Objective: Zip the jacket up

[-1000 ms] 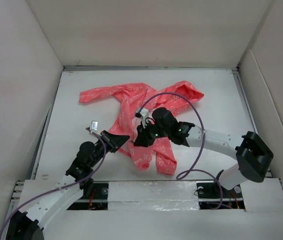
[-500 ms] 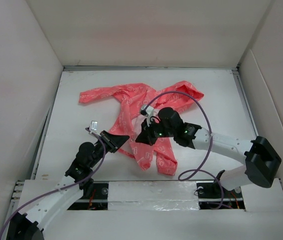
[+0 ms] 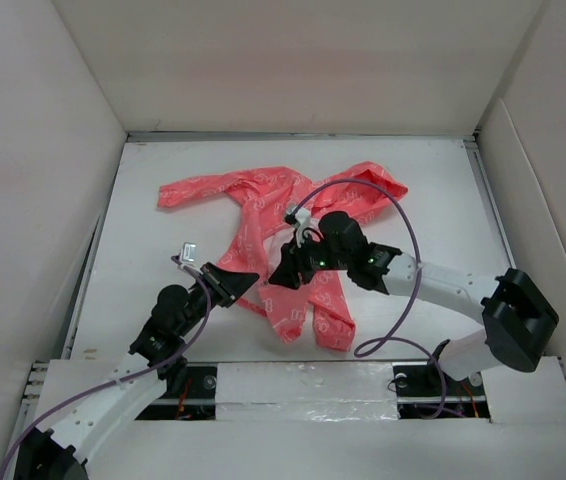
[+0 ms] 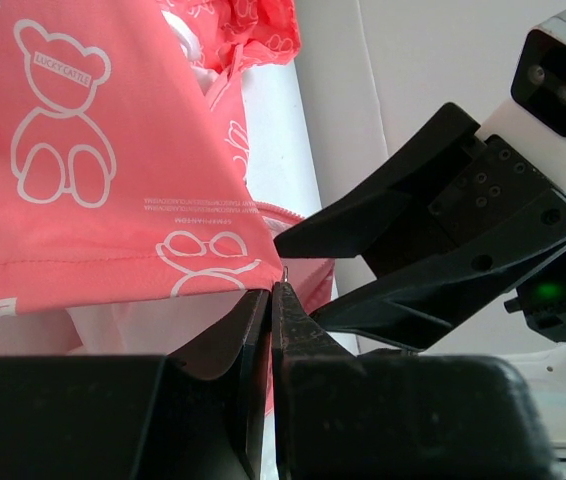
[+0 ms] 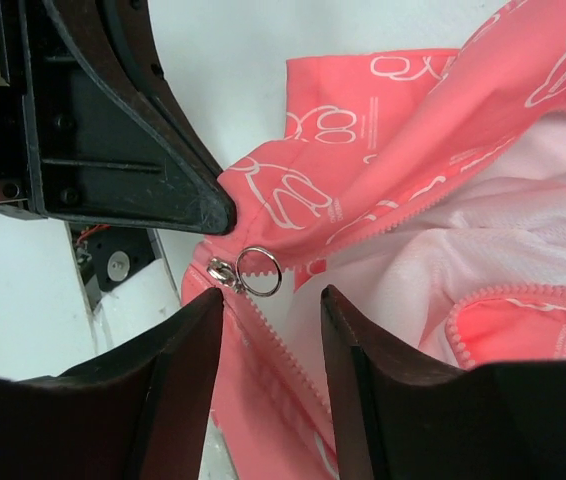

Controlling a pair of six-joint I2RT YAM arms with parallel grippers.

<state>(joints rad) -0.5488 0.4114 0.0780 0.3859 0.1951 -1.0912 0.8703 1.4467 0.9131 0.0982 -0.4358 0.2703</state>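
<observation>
The coral-pink jacket lies crumpled and open on the white table, its lower part trailing toward the near edge. My left gripper is shut on the jacket's bottom hem; in the left wrist view its jaws meet with pink fabric between them. My right gripper is open just right of it. In the right wrist view its fingers straddle the zipper teeth, with the metal slider and its ring pull just beyond the tips. The pale lining shows inside.
White walls enclose the table on three sides. A purple cable loops over my right arm. The two grippers are very close together over the jacket's lower end.
My right gripper has shifted slightly up and away from the near edge. The left arm has barely moved.
</observation>
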